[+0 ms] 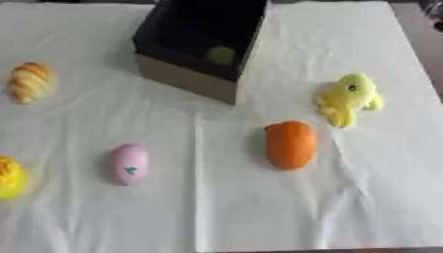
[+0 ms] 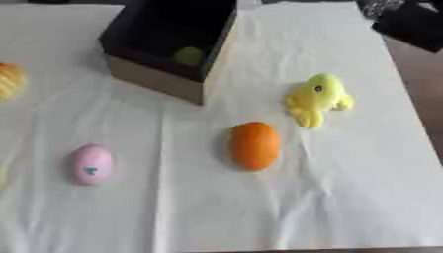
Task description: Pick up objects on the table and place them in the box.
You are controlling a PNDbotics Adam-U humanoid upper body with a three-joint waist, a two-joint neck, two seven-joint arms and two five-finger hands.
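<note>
The box (image 1: 186,79) stands at the back centre, with brown outer walls and a dark inside. A small yellow-green round thing (image 1: 221,54) lies in it. On the white cloth lie a yellow plush duck (image 1: 348,98) to the right, an orange oval toy (image 1: 290,145) in the middle, a pink egg with a teal mark (image 1: 129,163), a striped bread roll (image 1: 30,81) at the far left, and a yellow toy (image 1: 10,178) cut off by the left edge. My right hand (image 2: 408,21) shows only as a black shape in the upper right corner, far from all of them.
The white cloth (image 1: 225,212) covers the table and is creased; its front edge runs along the bottom. A brown table strip (image 2: 424,99) shows beyond the cloth's right edge.
</note>
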